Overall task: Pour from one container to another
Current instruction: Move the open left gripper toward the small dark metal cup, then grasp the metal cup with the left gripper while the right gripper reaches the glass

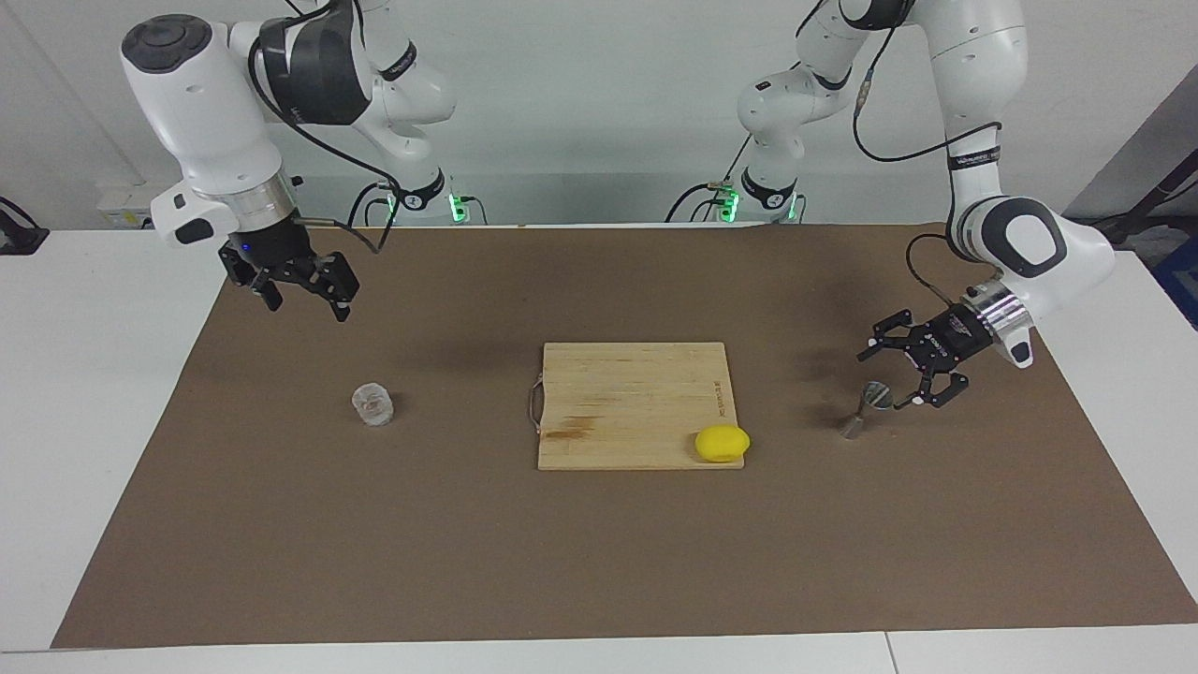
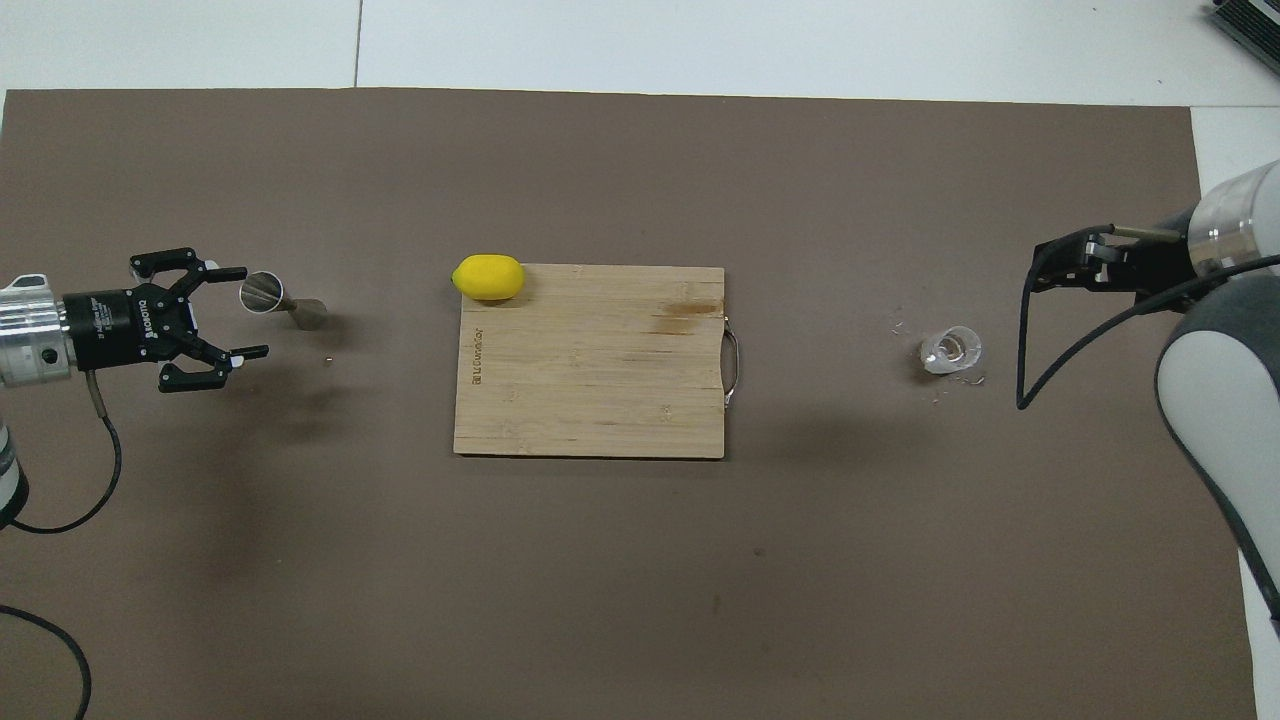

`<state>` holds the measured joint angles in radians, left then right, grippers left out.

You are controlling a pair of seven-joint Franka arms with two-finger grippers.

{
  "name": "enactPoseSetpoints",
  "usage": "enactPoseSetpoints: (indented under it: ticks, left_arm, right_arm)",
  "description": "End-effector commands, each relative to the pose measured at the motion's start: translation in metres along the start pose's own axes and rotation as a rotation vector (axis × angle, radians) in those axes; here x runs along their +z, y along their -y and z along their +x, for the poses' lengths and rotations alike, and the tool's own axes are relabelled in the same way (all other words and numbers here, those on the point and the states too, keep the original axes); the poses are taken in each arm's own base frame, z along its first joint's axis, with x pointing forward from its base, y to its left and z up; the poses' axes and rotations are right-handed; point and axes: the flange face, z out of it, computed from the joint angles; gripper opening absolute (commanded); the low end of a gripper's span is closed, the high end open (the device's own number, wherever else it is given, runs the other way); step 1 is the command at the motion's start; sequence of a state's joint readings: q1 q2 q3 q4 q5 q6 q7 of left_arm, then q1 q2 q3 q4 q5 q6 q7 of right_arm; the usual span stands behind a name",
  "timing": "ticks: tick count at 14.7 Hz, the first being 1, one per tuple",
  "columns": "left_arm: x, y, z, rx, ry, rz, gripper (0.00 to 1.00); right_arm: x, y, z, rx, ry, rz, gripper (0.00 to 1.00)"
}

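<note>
The left gripper (image 1: pixel 887 376) is hanging unclenched beside the jigger (image 1: pixel 865 409) at the facing view's right. The right gripper (image 1: pixel 304 301) is hovering unclenched, empty, at upper left, above the glass cup (image 1: pixel 372 404) standing left of centre.

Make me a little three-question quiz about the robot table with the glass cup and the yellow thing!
1. True or false: the left gripper already holds the metal jigger.
2. What does the yellow lump rest on? A) the wooden board B) the glass cup C) the jigger
3. Which gripper is nearest the glass cup?

Key
1. False: it is open, beside the jigger.
2. A, at the board's corner.
3. The right gripper, open and raised above the brown mat.
</note>
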<state>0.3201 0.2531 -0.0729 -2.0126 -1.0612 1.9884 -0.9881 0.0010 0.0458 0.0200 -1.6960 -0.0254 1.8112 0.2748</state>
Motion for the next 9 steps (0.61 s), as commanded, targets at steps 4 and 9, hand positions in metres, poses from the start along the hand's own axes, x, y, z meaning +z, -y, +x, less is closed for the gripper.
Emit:
enactPoseSetpoints:
  ticks: [4,9]
  left_arm:
    - [0.011,0.004,-0.001,-0.004,0.02,-0.043,0.95]
    - [0.014,0.003,0.005,-0.013,0.022,-0.049,0.86]
  right_arm:
    - [0.032,-0.004,0.012,0.193,0.029,-0.003,1.0]
    - [0.077,-0.016,0.028,0.361,0.078,-0.024,1.0]
